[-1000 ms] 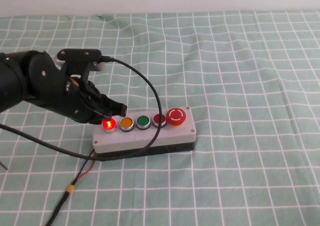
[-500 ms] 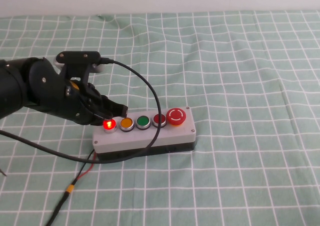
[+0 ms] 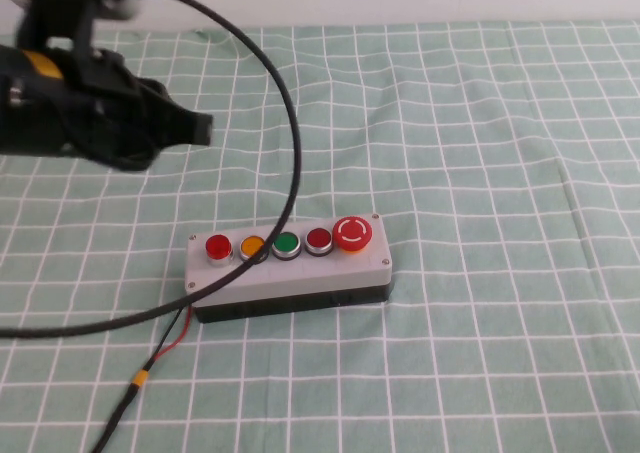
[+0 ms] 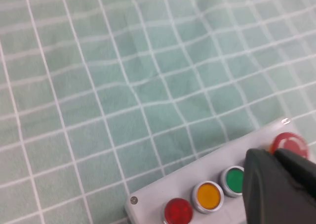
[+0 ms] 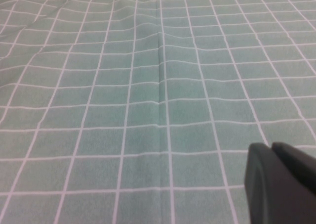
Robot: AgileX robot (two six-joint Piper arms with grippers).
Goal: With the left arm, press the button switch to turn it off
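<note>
Five buttons sit in a row on the grey box, lower centre of the high view, on the green checked cloth covering the counter. The button switch is the leftmost one, and I see it unlit, plain red. My left hand is raised in the upper left of the frame, well apart from the box, its fingers pressed together, holding nothing. Its thick black cable arcs down across the box between the orange button and the green button. My right hand shows only in its wrist view, fingers closed over bare cloth.
</note>
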